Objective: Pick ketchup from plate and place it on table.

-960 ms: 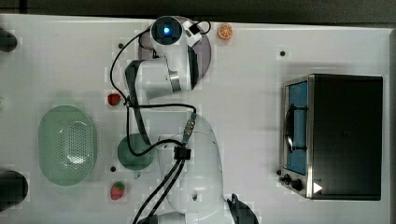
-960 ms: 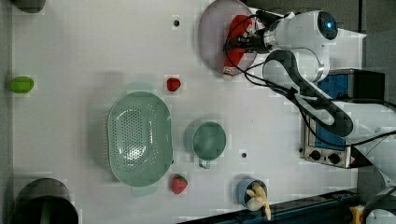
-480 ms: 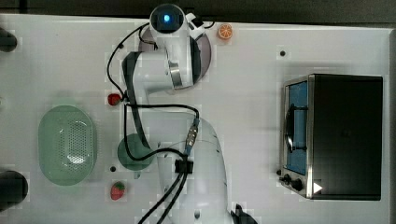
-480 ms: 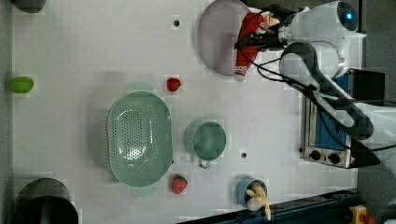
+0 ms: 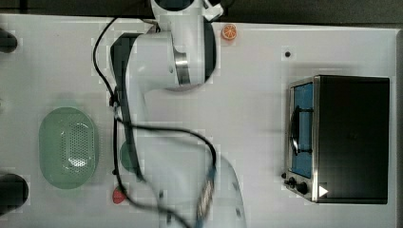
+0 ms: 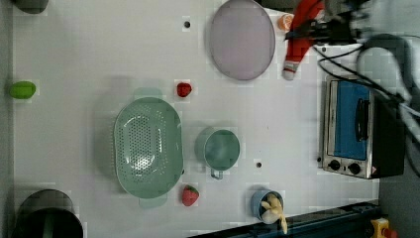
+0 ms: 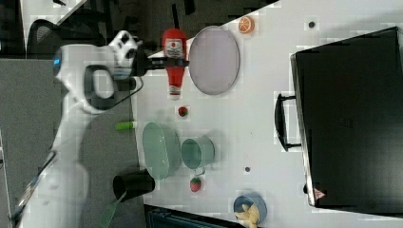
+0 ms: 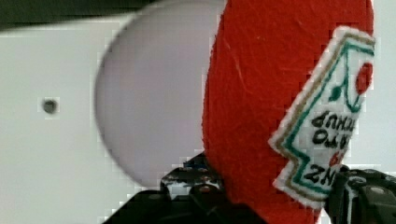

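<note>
The ketchup [image 6: 298, 44], a red bottle with a whitish cap end, hangs high above the plate [image 6: 241, 38]. My gripper [image 6: 308, 33] is shut on its body. In the right view the ketchup [image 7: 174, 59] hangs cap-down above the bare plate [image 7: 214, 59], with the gripper [image 7: 175, 62] clamped across its label. The wrist view has the red ketchup [image 8: 261, 93] close up between the black fingers [image 8: 366, 196], with the lilac plate [image 8: 149, 107] and the white table [image 8: 46, 163] behind it.
A toaster oven [image 6: 354, 129] stands at the left view's right. An orange slice [image 6: 285, 21] lies by the plate. A green basket [image 6: 147, 144], green cup [image 6: 221, 148], two strawberries [image 6: 183, 89] [image 6: 190, 195] and a blue cup [image 6: 265, 204] lie farther off.
The gripper has lifted the ketchup almost straight up off the plate. The plate now lies bare. The arm has risen.
</note>
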Tool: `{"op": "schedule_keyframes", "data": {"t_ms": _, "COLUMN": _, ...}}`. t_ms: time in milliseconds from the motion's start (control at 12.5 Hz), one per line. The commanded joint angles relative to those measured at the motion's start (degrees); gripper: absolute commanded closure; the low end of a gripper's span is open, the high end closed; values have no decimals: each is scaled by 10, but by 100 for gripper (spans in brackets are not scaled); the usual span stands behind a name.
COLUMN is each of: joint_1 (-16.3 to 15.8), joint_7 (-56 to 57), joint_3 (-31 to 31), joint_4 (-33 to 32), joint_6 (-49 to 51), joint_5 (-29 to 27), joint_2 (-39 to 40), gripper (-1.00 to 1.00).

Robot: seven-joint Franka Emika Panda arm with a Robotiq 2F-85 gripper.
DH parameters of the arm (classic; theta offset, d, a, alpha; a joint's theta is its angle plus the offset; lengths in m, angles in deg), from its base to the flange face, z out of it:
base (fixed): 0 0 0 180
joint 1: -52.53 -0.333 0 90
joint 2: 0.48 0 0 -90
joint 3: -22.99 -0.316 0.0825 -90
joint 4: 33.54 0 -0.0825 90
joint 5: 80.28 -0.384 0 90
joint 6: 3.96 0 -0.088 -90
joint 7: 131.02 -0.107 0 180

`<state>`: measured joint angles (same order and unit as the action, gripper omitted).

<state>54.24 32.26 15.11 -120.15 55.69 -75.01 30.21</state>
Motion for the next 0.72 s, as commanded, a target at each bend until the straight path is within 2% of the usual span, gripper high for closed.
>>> {"op": "schedule_keyframes", "data": {"t_ms": 80, "joint_1": 48, "joint_7": 13, "joint_3": 3, "joint_4": -64, "joint_6": -1, "joint_5": -46, "joint_2": -86, "gripper": -19}}
{"op": "schedule_keyframes", "data": {"t_ms": 320, "joint_1": 70, "joint_7": 13, "joint_3": 6, "joint_4": -168, "joint_6": -3, "joint_5": -46, "joint_2": -165, "gripper": -19}}
{"op": "schedule_keyframes", "data": {"t_ms": 720, "joint_1": 74, "joint_7": 13, "joint_3": 17, "joint_4": -362, "joint_6": -67, "joint_5": -46, "joint_2": -266, "gripper": -19}}
